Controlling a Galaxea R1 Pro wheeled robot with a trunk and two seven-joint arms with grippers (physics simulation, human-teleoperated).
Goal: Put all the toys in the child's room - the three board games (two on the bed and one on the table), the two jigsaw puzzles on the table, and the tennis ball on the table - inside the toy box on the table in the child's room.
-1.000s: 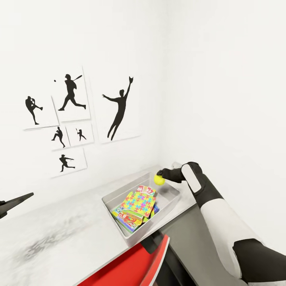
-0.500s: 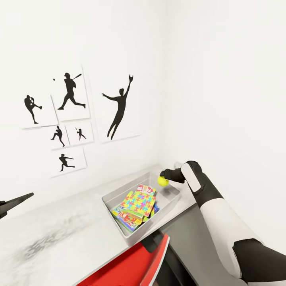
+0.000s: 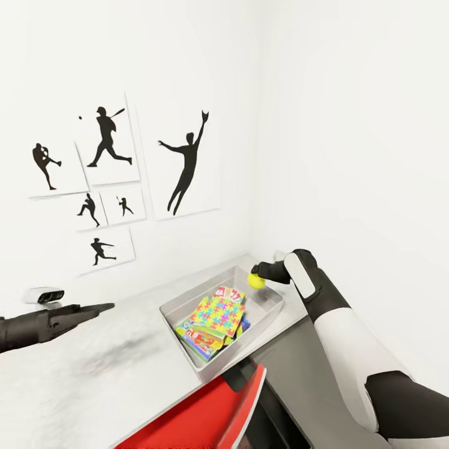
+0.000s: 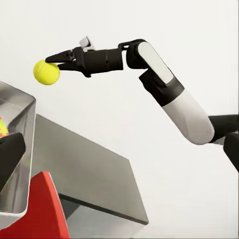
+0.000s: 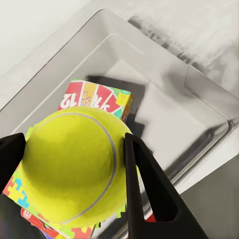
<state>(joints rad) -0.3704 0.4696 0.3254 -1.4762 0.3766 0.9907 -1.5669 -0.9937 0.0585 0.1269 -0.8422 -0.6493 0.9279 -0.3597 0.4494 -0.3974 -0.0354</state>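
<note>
The yellow-green tennis ball [image 3: 255,280] hangs over the far right end of the translucent grey toy box [image 3: 265,319], with my right gripper [image 3: 254,275] shut on it. The right wrist view looks past the tennis ball [image 5: 74,169], held between black fingers [image 5: 149,184], down onto the games in the bin. A mosaic jigsaw puzzle [image 3: 217,313] lies in the toy box on top of the Skip-Bo board game [image 3: 229,294] and the Monopoly one [image 3: 196,340]. My left gripper [image 3: 103,307] reaches in over the table [image 3: 93,374], left of the box.
Black baseball silhouette pictures [image 3: 187,162] hang on the white wall behind the table. A red-and-white chair [image 3: 206,411] stands against the table's front edge below the box. The lower dark grey section [image 3: 299,368] runs under my right arm. A white wall closes the right side.
My left arm has stretched to the right, over the table toward the box. The right gripper still holds the ball over the box's far end. The head view has shifted slightly.
</note>
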